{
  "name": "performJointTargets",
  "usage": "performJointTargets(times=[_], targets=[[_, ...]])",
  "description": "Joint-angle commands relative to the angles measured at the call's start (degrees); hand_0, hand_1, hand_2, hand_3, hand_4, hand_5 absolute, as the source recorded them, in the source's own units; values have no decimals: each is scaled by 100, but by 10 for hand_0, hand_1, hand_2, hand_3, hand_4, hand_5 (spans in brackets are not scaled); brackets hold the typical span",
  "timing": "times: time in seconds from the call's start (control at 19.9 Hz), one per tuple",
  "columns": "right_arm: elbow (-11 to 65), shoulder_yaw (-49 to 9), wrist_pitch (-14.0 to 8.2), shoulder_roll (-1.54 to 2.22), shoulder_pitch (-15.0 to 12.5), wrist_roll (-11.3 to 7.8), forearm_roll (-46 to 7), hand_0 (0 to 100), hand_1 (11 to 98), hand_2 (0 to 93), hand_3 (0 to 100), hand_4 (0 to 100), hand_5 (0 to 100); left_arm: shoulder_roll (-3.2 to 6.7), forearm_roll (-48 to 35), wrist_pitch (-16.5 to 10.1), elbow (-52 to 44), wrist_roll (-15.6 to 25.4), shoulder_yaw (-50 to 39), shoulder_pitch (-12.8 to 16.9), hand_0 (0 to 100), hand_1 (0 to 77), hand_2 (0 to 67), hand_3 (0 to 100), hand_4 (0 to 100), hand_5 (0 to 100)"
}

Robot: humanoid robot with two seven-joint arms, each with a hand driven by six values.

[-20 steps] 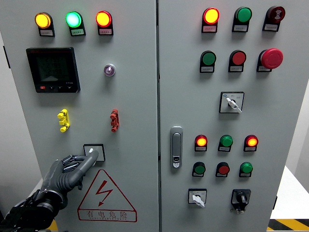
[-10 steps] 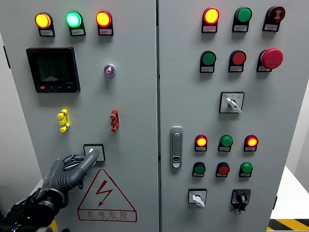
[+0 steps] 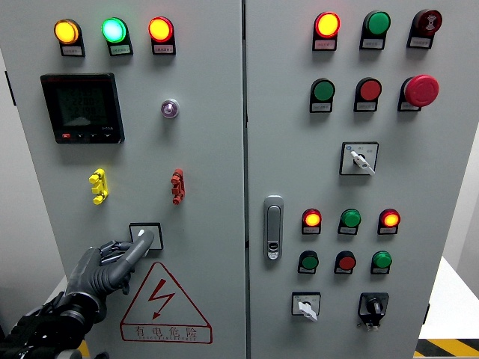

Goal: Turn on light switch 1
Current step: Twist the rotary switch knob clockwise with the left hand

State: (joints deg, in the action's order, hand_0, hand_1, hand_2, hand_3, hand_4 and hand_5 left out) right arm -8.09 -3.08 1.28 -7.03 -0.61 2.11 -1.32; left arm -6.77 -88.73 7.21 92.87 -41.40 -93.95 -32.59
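A: Where is the light switch (image 3: 145,235) relative to the left hand (image 3: 105,268)?

B: Low on the left door of the cabinet (image 3: 209,149), just above the warning triangle (image 3: 163,303). It lies up and to the right of the hand, and the extended finger (image 3: 138,247) points along that same slanted line, its tip touching the switch near its middle.

A: Is the hand holding anything?

B: No. One finger reaches out, the others are loosely curled under it; it grasps nothing. The right hand is out of view, so the left is the only one near.

A: Any change from half a second ago?

B: Hardly any: the finger stays on the switch and the arm has barely shifted, so the press looks still in progress
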Motion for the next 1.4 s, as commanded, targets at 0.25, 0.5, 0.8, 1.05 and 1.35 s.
performJointTargets(times=[0.25, 0.5, 0.8, 1.05, 1.35], targets=[[0, 0, -5, 0, 0, 0, 0, 0, 197, 0, 197, 194, 105, 0, -4, 0, -15, -79, 0, -46, 0, 609, 561, 936, 1000, 966], [0, 0, 4, 0, 0, 0, 0, 0, 194, 0, 197, 194, 105, 9, -4, 0, -24, -96, 0, -63, 0, 601, 562, 936, 1000, 964], [0, 0, 4, 0, 0, 0, 0, 0, 197, 0, 197, 194, 105, 9, -13, 0, -24, -105, 9, -72, 189, 593, 561, 935, 1000, 963], [0, 0, 4, 0, 0, 0, 0, 0, 195, 0, 197, 194, 105, 9, -136, -9, -24, -149, 0, -90, 348, 585, 560, 934, 1000, 963], [0, 0, -5, 0, 0, 0, 0, 0, 193, 0, 197, 194, 105, 9, -145, -26, -32, -193, 9, -90, 420, 583, 560, 934, 1000, 963]])
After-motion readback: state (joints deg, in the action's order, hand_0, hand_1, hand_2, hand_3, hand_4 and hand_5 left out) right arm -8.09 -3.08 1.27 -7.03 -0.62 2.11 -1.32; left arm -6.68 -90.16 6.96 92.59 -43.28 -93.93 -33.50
